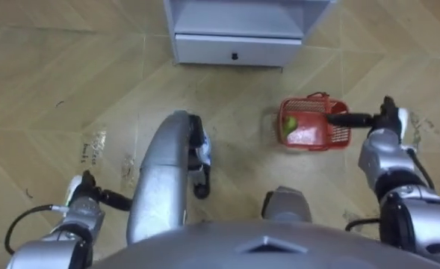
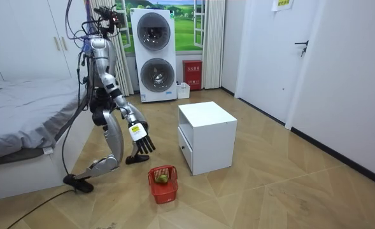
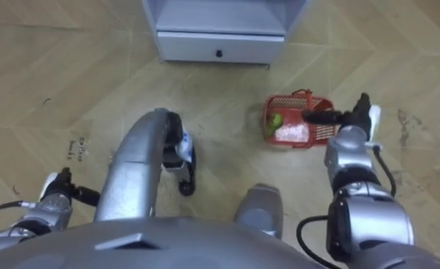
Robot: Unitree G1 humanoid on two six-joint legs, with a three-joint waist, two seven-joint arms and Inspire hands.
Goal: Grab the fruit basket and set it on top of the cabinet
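Observation:
A red plastic fruit basket (image 1: 317, 133) stands on the wooden floor to my front right, with a green fruit (image 1: 289, 125) inside. Its handle lies folded along the rim. My right hand (image 1: 385, 119) reaches over the basket's right side with straight dark fingers (image 1: 346, 118), open and holding nothing. In the room view the right hand (image 2: 142, 136) hangs a little above and to the left of the basket (image 2: 163, 184), apart from it. I am crouched low with one leg forward. My left hand (image 1: 87, 190) hangs open by my left side.
A white cabinet (image 1: 234, 49) with one drawer stands straight ahead, close to the basket. In the room view a bed (image 2: 21, 121) is behind me, and stacked washing machines (image 2: 154, 54) stand at the back wall. Bare floor spreads to the right of the basket.

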